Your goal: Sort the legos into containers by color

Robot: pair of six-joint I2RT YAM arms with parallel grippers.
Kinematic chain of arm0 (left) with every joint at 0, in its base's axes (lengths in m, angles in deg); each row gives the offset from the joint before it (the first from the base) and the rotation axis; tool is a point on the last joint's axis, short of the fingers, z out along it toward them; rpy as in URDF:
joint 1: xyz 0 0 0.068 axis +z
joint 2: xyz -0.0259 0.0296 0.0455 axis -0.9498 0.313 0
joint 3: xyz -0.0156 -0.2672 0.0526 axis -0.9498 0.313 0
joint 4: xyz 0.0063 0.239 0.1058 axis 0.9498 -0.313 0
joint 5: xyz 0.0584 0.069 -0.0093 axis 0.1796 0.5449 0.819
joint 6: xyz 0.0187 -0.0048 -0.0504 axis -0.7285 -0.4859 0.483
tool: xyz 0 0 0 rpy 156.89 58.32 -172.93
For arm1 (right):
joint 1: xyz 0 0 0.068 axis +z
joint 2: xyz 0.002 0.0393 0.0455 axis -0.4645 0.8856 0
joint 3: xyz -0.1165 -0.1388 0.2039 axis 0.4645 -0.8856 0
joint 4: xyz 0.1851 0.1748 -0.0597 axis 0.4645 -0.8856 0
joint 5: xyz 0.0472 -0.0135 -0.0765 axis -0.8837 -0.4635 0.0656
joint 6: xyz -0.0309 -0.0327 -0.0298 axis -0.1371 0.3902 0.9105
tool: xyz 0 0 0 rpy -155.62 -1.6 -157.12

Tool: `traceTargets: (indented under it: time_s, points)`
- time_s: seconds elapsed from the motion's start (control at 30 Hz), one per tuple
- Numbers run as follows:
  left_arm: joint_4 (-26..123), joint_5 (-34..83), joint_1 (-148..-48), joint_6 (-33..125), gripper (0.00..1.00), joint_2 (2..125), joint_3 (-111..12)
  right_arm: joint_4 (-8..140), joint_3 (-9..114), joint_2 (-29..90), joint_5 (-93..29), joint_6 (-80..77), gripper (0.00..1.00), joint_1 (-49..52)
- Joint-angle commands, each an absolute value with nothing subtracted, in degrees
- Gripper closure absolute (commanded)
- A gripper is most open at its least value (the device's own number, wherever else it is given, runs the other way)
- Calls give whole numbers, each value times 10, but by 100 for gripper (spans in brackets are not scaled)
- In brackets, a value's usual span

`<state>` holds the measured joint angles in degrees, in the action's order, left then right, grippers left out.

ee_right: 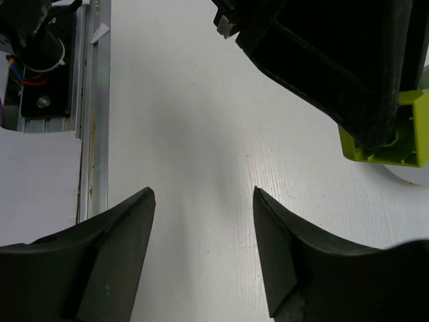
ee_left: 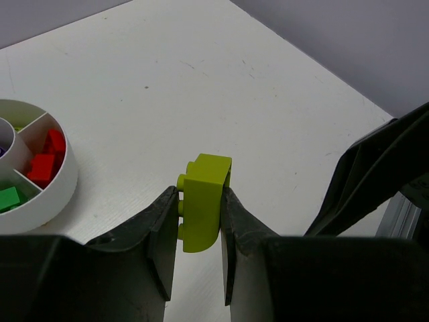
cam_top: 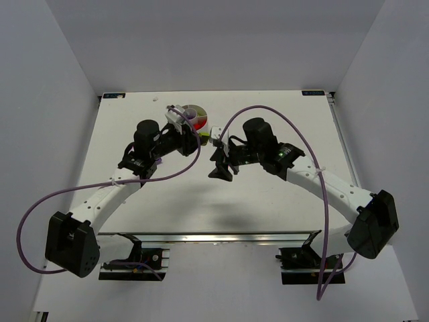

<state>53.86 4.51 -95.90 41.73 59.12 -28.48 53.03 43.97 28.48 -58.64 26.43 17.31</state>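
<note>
Several bricks (ee_left: 41, 168) are sitting sorted in the white dish (ee_left: 59, 191); left tool (ee_left: 201, 201) is clamping a lime-yellow brick (ee_left: 204, 208), right tool (ee_right: 203, 194) gaping empty.

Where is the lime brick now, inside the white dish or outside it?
Outside. The left gripper holds the lime brick between its jaws, apart from the white dish; it lies in no compartment.
</note>
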Motion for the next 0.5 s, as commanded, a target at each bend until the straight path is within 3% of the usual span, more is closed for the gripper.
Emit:
traceTargets:
  time_s: [0.0,0.27,0.47]
  points:
    - [554,31,-961,421,98,584,-279,541,452,269,-580,274,32,171]
    - [586,-15,-962,436,98,588,-266,586,441,278,-537,245,25,154]
    - [635,-59,-962,457,98,576,-248,670,425,272,-643,127,27,43]
